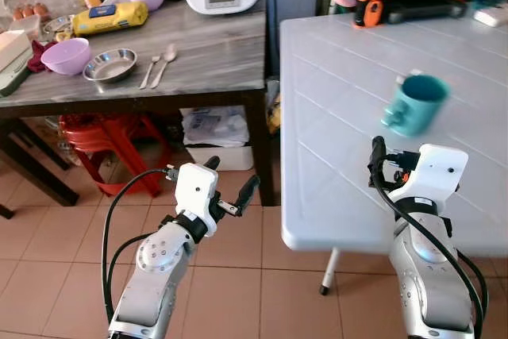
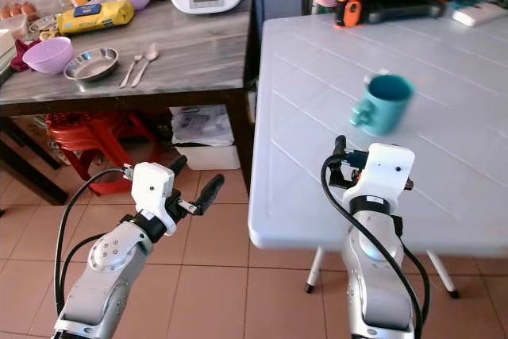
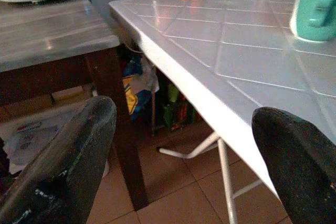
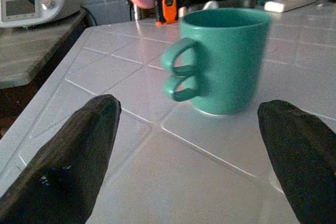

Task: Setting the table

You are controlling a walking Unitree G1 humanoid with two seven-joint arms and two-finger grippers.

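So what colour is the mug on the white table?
Teal green; the mug shows best in the right wrist view, standing on the table.

Terracotta tile floor (image 1: 230, 275) lying beneath a white tiled-pattern folding surface (image 1: 341, 77) standing just beside a dark wooden surface with grey top (image 1: 214, 53); red plastic stools (image 1: 103, 136) sitting stacked under the latter.

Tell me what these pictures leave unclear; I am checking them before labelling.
- Teal ceramic mug: blurred in both eye views, its handle doubled in the right wrist view; contents hidden by its wall.
- Steel spoons on the dark wooden table: too small to tell apart.
- Right claw: fingertips cut off by the right wrist view's lower edge.
- Clutter behind the purple plastic bowl: cropped by the left edge.
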